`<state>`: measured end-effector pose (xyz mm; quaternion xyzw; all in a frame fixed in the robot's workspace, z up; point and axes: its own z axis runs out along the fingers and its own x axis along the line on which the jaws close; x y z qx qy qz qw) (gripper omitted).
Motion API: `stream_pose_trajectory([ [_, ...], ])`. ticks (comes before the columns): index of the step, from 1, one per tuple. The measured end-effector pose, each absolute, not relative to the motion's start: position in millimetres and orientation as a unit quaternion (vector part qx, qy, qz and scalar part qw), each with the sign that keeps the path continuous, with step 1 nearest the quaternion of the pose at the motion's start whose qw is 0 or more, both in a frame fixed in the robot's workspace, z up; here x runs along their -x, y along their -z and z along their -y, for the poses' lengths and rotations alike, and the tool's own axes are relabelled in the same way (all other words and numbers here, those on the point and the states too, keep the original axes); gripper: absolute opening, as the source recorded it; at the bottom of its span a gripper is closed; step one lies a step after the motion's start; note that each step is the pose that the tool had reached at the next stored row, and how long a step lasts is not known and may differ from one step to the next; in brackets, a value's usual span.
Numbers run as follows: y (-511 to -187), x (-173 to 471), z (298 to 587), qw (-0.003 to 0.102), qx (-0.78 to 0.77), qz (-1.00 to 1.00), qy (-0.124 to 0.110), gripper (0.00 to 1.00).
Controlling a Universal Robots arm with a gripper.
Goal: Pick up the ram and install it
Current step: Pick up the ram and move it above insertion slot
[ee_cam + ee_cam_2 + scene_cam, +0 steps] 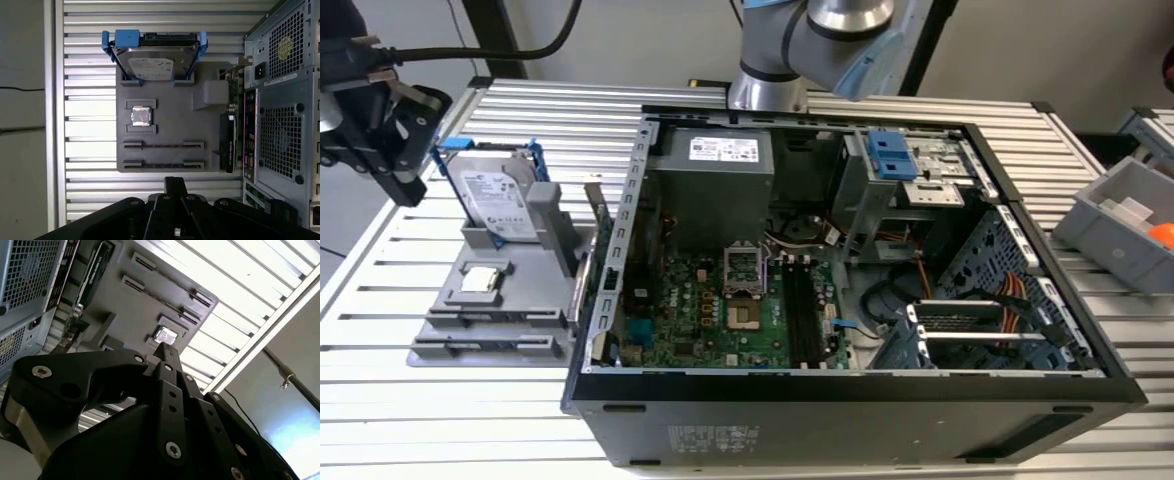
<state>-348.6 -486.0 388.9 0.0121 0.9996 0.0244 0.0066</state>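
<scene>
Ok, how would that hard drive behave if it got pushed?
The hard drive stands on edge in supports on the tray, so a sideways push would probably tip it. Its metal casing suggests it is stiff and heavy for its size. The smooth silver face may be slippery; the blue frame looks easier to grip.

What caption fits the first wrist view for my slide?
Shut gripper facing the gray holder with hard drive and processor chip, beside the computer case.

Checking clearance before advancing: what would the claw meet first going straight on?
The claw would likely meet the grey plastic holder tray first, around its long slotted holders; depth unclear.
</scene>
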Motion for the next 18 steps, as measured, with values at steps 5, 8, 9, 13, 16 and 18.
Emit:
stream_pose_trajectory([
  [5, -388.9, 348.9, 486.2, 0.006, -0.012, -1.000, -0.024, 0.00],
  [8, -388.9, 348.8, 486.2, 0.006, -0.012, -1.000, -0.024, 0.00],
  [9, -388.9, 348.9, 486.2, 0.006, -0.012, -1.000, -0.024, 0.00],
  [13, -388.9, 348.9, 486.2, 0.006, -0.012, -1.000, -0.024, 0.00],
  [16, -388.9, 348.9, 486.2, 0.006, -0.012, -1.000, -0.024, 0.00],
  [18, -388.8, 348.8, 486.2, 0.006, -0.012, -1.000, -0.024, 0.00],
])
